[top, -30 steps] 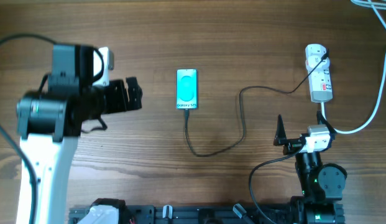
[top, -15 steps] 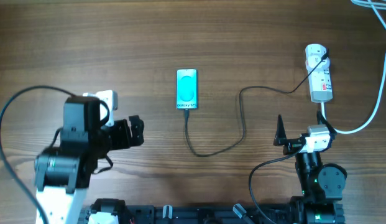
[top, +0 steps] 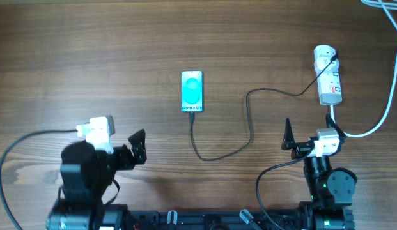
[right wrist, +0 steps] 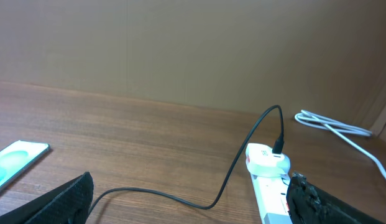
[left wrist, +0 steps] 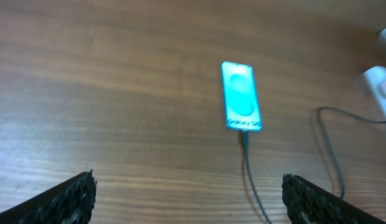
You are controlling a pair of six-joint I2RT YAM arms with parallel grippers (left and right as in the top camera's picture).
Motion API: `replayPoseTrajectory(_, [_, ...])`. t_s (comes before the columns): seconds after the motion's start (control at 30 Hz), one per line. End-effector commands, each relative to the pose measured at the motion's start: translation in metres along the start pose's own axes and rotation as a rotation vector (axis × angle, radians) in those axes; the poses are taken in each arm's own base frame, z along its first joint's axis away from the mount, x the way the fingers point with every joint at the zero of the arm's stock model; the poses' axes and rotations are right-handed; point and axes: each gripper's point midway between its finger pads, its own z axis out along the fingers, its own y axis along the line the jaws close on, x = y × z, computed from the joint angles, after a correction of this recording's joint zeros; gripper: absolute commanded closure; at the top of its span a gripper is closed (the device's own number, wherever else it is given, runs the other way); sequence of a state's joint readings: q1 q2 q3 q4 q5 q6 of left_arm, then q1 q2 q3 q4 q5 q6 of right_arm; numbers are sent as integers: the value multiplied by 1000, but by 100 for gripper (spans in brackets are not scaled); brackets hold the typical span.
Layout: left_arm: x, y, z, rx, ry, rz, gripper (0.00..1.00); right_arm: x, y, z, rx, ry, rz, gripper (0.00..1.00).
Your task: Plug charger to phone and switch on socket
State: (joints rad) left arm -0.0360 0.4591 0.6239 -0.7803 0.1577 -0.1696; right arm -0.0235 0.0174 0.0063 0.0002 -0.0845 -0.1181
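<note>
Spread and empty, left gripper (left wrist: pixel 189 202) and right gripper (right wrist: pixel 193 202); charger (left wrist: pixel 248 168) ahead of left looks limp, light, so pinch stiff plug (left wrist: pixel 243 133) at phone (left wrist: pixel 242 96).

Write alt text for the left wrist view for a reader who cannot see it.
A phone with a lit cyan screen lies flat on a wooden table, the charger cable meeting its near end. The left gripper is open and empty below it; the socket shows at the right edge.
</note>
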Motion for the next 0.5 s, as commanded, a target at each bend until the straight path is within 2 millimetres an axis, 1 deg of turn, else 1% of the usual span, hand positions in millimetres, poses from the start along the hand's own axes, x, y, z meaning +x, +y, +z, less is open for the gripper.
replayPoseTrajectory(0.0, [8, -7, -7, 73, -94, 20, 0, -2, -4, -1, 19, -8, -12, 0])
replayPoseTrajectory(0.13, [10, -9, -13, 96, -159, 30, 0, -2, -4, -1, 19, -8, -12, 0])
replayPoseTrajectory(0.2, [12, -8, -12, 99, -166, 23, 0, -2, -4, -1, 19, -8, -12, 0])
replayPoseTrajectory(0.33, [19, -5, -3, 101, -160, -17, 0, -2, -4, -1, 19, -8, -12, 0])
replayPoseTrajectory(0.47, [15, -9, 7, 142, -212, -1, 0, -2, -4, -1, 19, -8, -12, 0])
